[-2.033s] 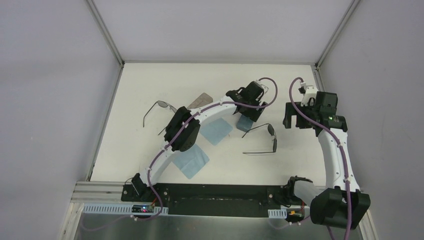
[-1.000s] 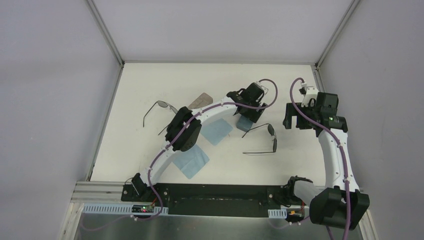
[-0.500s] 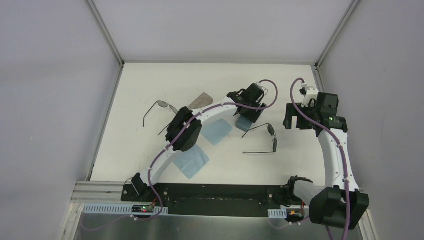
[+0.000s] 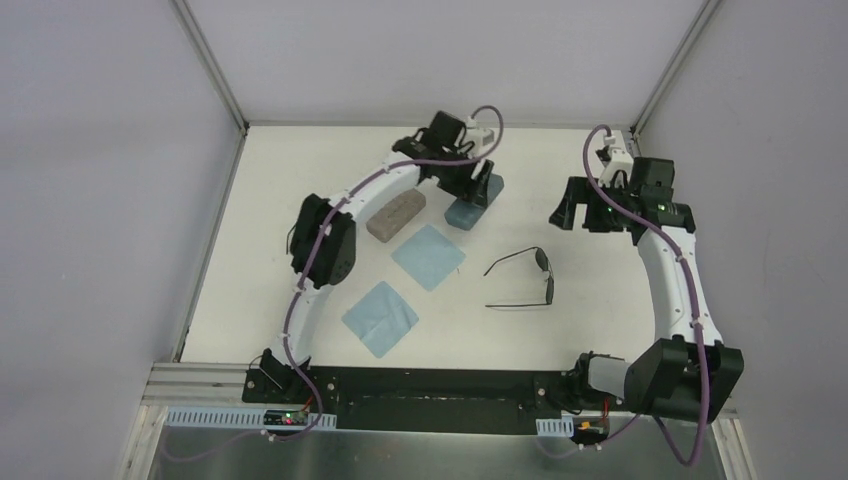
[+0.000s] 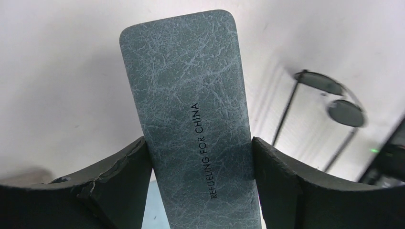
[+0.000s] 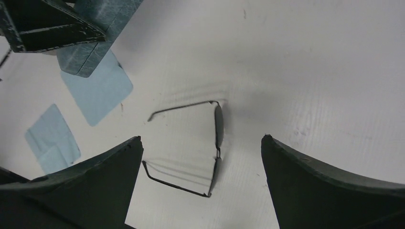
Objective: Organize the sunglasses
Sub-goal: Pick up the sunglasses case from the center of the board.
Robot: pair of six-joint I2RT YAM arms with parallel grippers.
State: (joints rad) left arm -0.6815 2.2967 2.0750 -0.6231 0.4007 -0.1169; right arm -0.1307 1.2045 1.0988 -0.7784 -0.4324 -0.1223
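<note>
One pair of black wire-framed sunglasses [image 4: 525, 278] lies unfolded on the white table, right of centre. It also shows in the right wrist view [image 6: 218, 125] and the left wrist view [image 5: 346, 113]. My left gripper [image 4: 470, 193] is at the back of the table, shut on a blue case [image 4: 463, 213]. Both fingers press the long sides of the blue case [image 5: 191, 95], which sticks out past them. My right gripper [image 4: 575, 215] hangs open above the table, up and to the right of the sunglasses. Nothing is between the right gripper's [image 6: 201, 138] fingers.
A beige case [image 4: 397, 213] lies left of the blue one. Two light blue cloths [image 4: 429, 256] [image 4: 380, 317] lie flat in the middle and nearer the front. The left arm's elbow [image 4: 322, 242] hangs over the table's left side. Grey walls close off three sides.
The left arm has moved up and slightly back, carrying the blue case. The beige case is now uncovered. The left elbow now covers the left pair. The right gripper shifted slightly back.
</note>
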